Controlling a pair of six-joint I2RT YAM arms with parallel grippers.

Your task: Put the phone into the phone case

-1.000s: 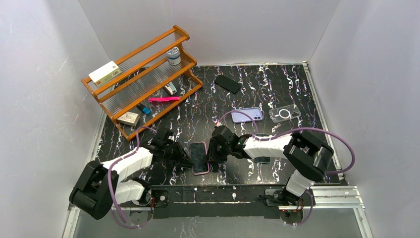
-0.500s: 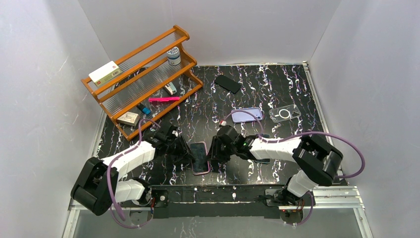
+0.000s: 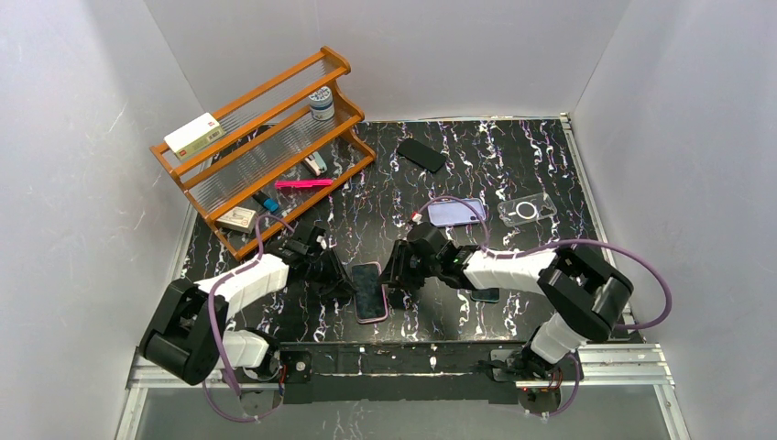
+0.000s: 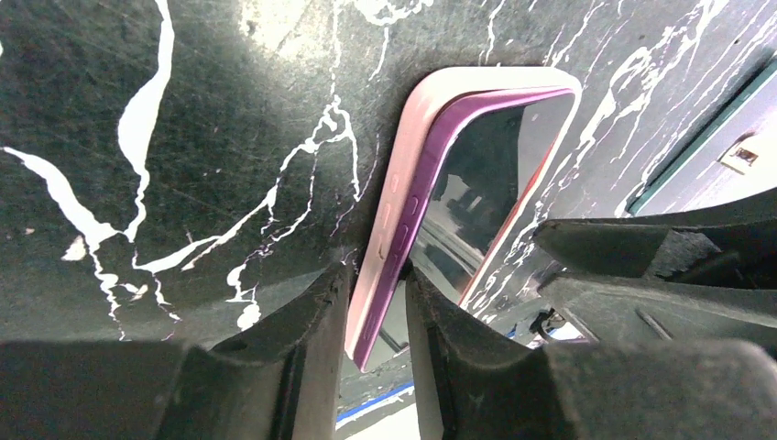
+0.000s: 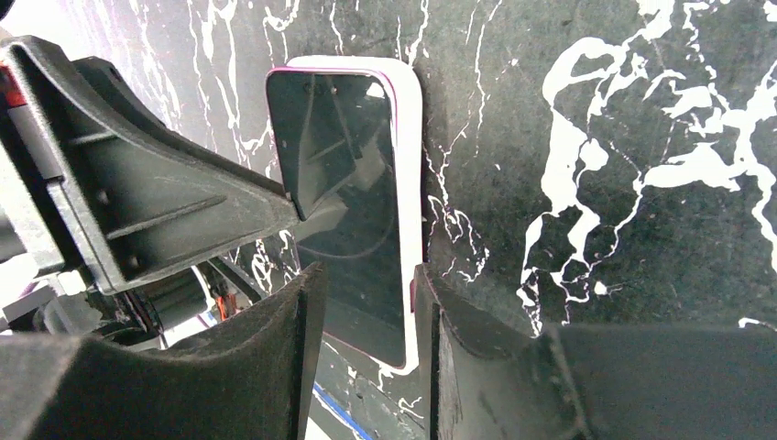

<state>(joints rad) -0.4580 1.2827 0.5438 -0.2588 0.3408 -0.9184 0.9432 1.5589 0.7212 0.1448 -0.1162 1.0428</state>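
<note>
At rear left, wooden rack (image 3: pixel 266 137) is loaded: white box (image 3: pixel 194 134) on top shelf, label too small to be read; tin (image 3: pixel 321 103) further along. Left gripper (image 4: pixel 374 280) is nearly closed, left wall of phone case (image 4: pixel 385 197) between its fingers. Phone (image 3: pixel 369 289) is seated in case near table's front edge, purple edge showing above wall. Right gripper (image 5: pixel 368 273) is partly open at right wall. Clear case (image 3: pixel 527 210) is seen well apart, right.

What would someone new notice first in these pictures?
A phone resting in a pink case lies near the table's front edge, with the left tool and right tool set against it from opposite sides. At the far left stands an orange wooden rack.
</note>
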